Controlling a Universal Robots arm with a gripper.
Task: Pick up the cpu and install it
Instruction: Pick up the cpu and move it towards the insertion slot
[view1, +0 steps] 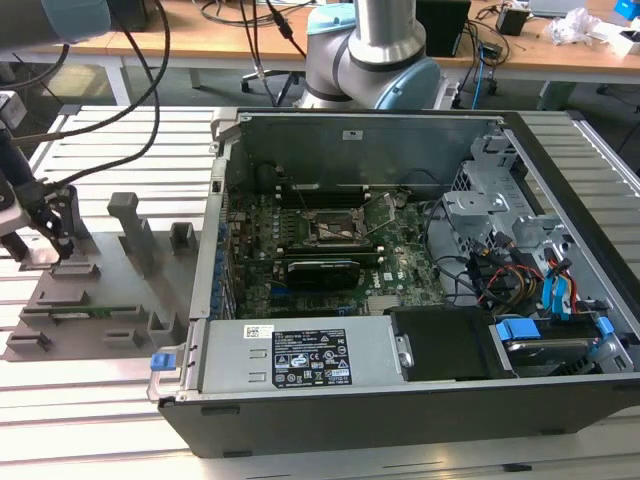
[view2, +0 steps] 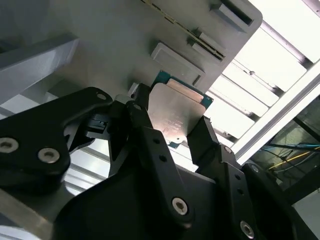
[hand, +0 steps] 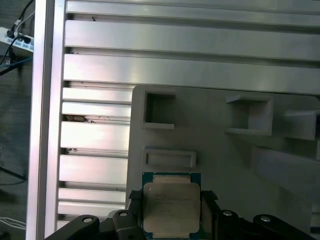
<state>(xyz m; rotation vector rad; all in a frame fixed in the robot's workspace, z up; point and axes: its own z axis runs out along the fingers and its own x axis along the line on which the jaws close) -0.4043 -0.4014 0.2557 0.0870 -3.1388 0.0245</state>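
The pincer (hand: 171, 199) squeezes the cpu (hand: 171, 210) by two sides, right at the grey fixture plate (hand: 225, 160) on the tabletop (hand: 95, 140). This looks like the pick-up step. It needs a flat, steady hold.

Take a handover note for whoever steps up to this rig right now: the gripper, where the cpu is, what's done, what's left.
Gripper: jaws shut on two opposite edges of the cpu, at the grey fixture plate on the exterior view's left.
Cpu: metal top faces the wrist cameras. It has lifted clear of the plate.
Done: the cpu is grasped.
Left: the cpu is not yet at the socket on the motherboard inside the open computer case, so the carry and the install are both undone.
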